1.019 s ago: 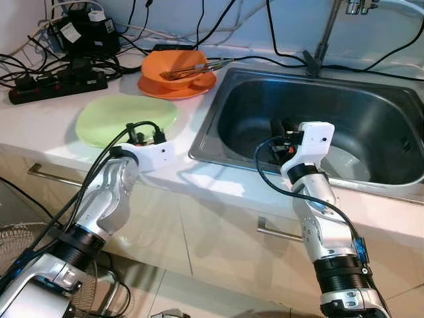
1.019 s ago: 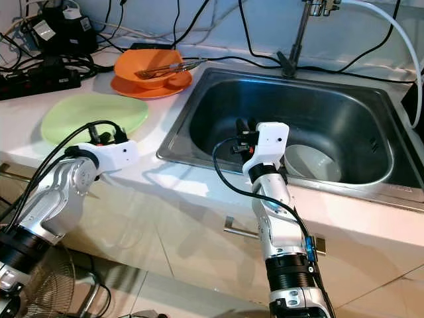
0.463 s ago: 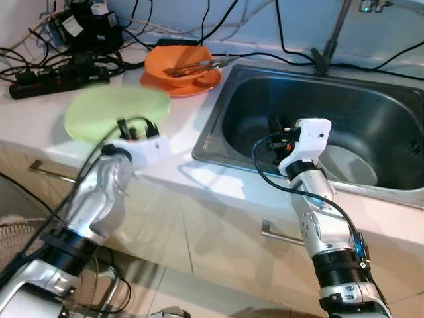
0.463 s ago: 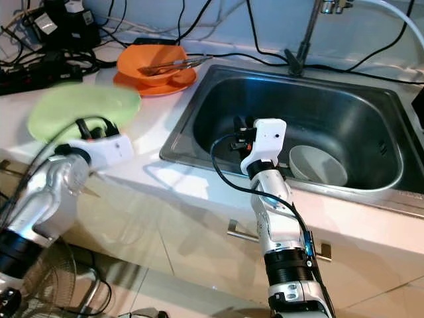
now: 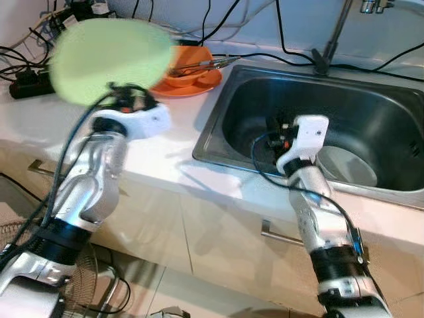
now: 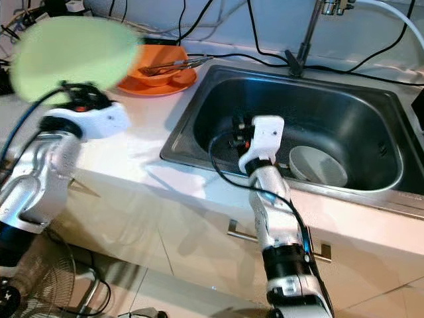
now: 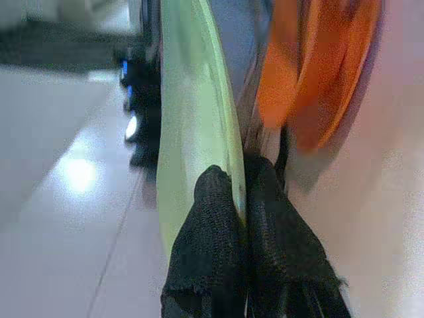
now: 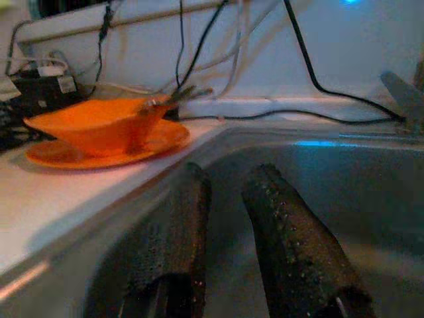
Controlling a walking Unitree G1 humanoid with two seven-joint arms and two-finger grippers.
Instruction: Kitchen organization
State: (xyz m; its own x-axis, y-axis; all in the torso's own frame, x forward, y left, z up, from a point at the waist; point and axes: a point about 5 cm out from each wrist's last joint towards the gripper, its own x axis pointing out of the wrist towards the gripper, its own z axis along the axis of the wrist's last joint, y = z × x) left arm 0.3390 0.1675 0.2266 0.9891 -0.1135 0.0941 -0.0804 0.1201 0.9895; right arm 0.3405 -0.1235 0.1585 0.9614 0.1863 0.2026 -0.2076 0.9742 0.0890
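A light green plate [image 5: 106, 56] hangs tilted in the air above the white counter [image 5: 165, 156], in front of the cables at the back left. My left gripper [image 7: 237, 173] is shut on its rim, one black finger on each face. An orange bowl [image 5: 189, 66] with metal tongs [image 5: 199, 66] in it sits on an orange plate beside the sink [image 5: 207, 119]. My right gripper [image 8: 230, 173] is open above the sink near its left wall, holding nothing. A white bowl [image 5: 344, 165] lies in the sink to its right.
A power strip [image 5: 26, 83] and tangled black cables run along the back of the counter. The faucet [image 5: 331, 36] stands behind the sink. Cabinet fronts with a metal handle [image 5: 281, 233] are below the counter edge.
My left arm has lifted the green plate off the counter, straight up, and tipped it. The right gripper has stayed above the sink.
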